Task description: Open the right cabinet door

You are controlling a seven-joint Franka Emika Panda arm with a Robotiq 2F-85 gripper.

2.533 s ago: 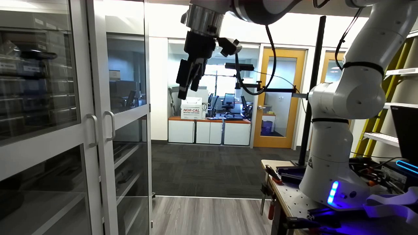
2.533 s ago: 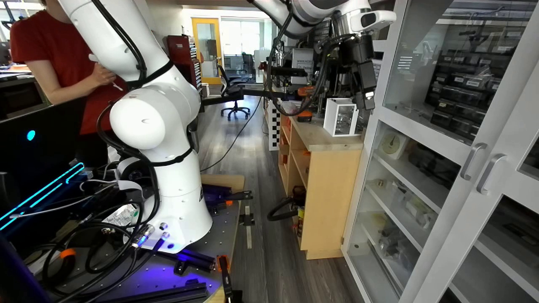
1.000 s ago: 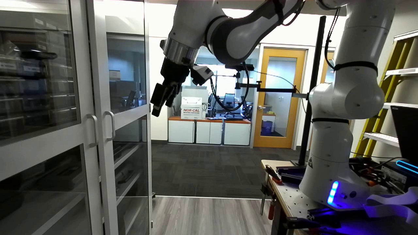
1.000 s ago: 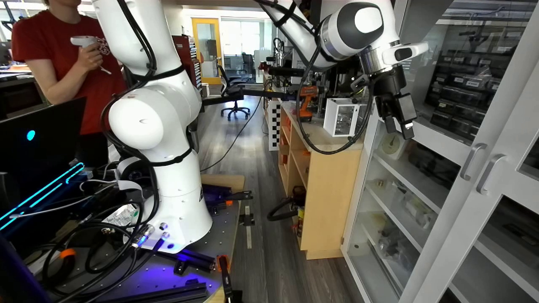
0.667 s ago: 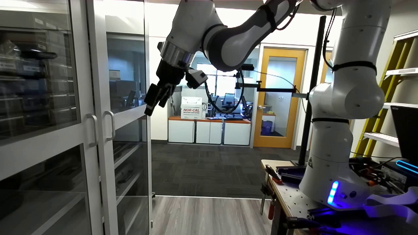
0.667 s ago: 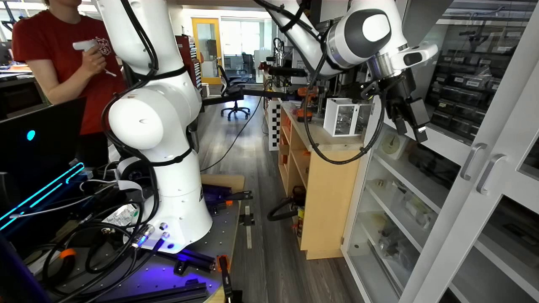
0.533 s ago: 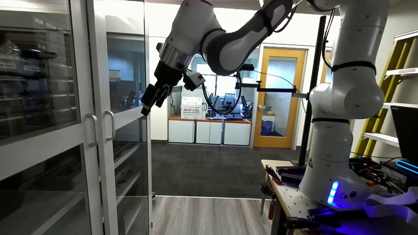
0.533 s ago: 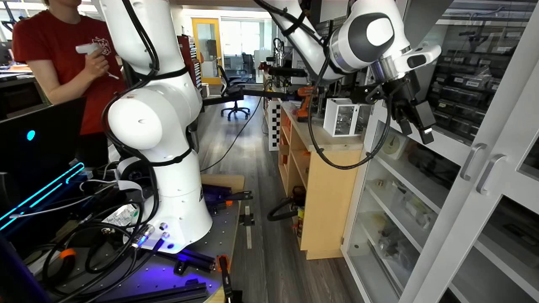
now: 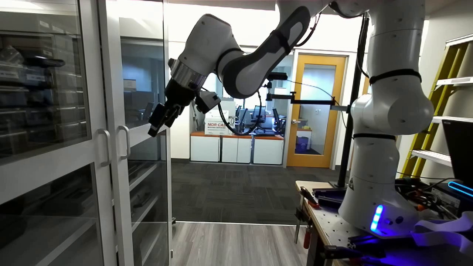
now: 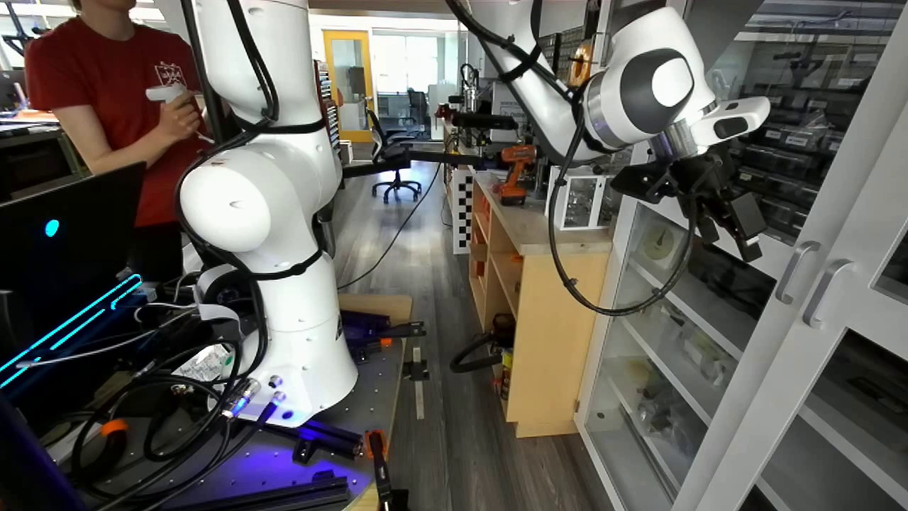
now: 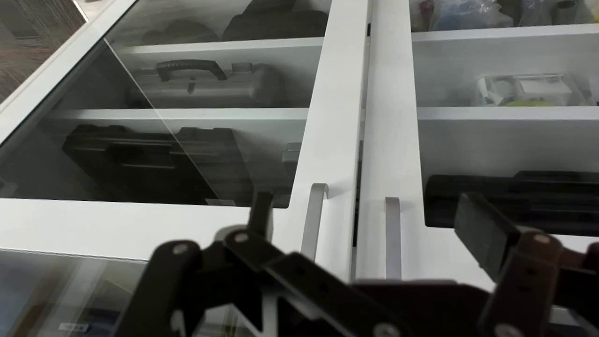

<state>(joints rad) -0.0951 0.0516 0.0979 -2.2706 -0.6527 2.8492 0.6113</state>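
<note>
The cabinet's right door has a white frame, glass panes and a bow handle. That handle also shows in an exterior view and at left in the wrist view, which seems upside down. The left door's handle stands beside it, also in the wrist view. Both doors look closed, with a thin gap between. My gripper is open and empty, tilted toward the cabinet, apart from both handles. It hangs in front of the doors. In the wrist view, both handles appear between its spread fingers.
A loop of cable hangs from the wrist. A wooden bench with a white box and an orange drill adjoins the cabinet. The arm stands on a table with clamps. A person in red stands behind it.
The arm has reached out and come down, and the gripper has moved closer to the cabinet handles and tilted more. The cabinet doors have not moved. The gripper stays open.
</note>
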